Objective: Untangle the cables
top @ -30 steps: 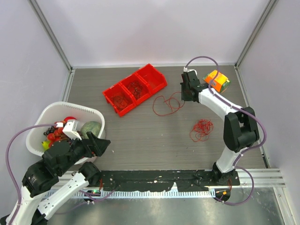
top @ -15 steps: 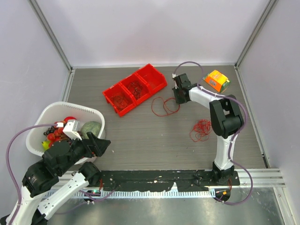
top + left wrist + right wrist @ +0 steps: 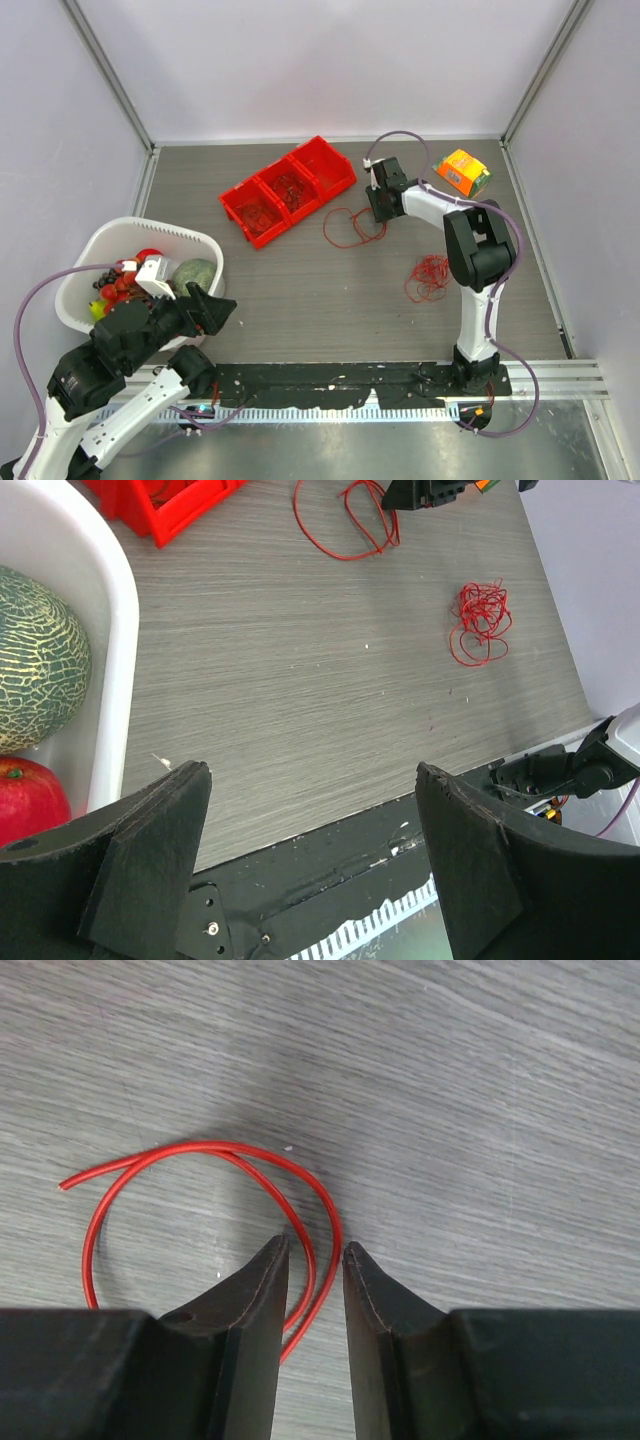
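Note:
A loose red cable lies in open loops on the table right of the red bin. A tight red cable clump lies nearer, to the right. Both show in the left wrist view, the loose cable and the clump. My right gripper is down at the loose cable's right edge. In the right wrist view its jaws stand a narrow gap apart, with two strands of the red cable between the tips. My left gripper is wide open and empty over the near table edge.
A red three-compartment bin with dark wire scraps sits at the back centre. A white basket of fruit, with a melon, stands at the left. An orange box sits at the back right.
My right arm has moved down to the loose cable's right edge. The left arm has not moved.

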Robot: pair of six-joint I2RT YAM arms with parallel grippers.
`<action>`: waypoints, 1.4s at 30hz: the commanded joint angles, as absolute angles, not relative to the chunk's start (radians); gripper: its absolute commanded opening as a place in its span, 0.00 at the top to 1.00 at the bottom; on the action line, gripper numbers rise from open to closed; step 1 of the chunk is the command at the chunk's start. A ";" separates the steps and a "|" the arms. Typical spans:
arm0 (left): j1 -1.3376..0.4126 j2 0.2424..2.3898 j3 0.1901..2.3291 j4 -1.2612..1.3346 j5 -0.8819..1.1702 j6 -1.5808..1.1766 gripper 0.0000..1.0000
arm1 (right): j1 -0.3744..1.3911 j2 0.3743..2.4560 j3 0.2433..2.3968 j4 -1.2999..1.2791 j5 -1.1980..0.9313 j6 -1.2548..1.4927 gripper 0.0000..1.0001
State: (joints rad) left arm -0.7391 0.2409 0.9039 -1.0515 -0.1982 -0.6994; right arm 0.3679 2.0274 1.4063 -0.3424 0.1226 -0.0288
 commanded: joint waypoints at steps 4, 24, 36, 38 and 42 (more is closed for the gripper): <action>-0.736 0.250 0.902 -1.016 -0.187 -0.684 0.13 | 0.368 2.083 1.480 -0.310 0.015 -0.055 0.66; -0.736 0.261 0.902 -1.015 -0.181 -0.683 0.12 | 0.377 1.895 1.439 -0.362 0.121 0.061 0.99; -0.736 0.271 0.904 -1.014 -0.176 -0.680 0.12 | 0.382 1.577 1.345 -0.347 0.267 0.143 0.99; -0.738 0.273 0.904 -1.012 -0.176 -0.678 0.12 | 0.382 1.565 1.383 -0.350 0.272 0.166 0.99; -0.736 0.267 0.902 -1.012 -0.176 -0.678 0.13 | 0.382 1.589 1.529 -0.417 0.267 0.210 0.99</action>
State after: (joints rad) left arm -0.7391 0.2600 0.9028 -1.0504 -0.1875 -0.6975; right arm 0.3775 1.5909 1.3773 -0.3847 0.2367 0.1493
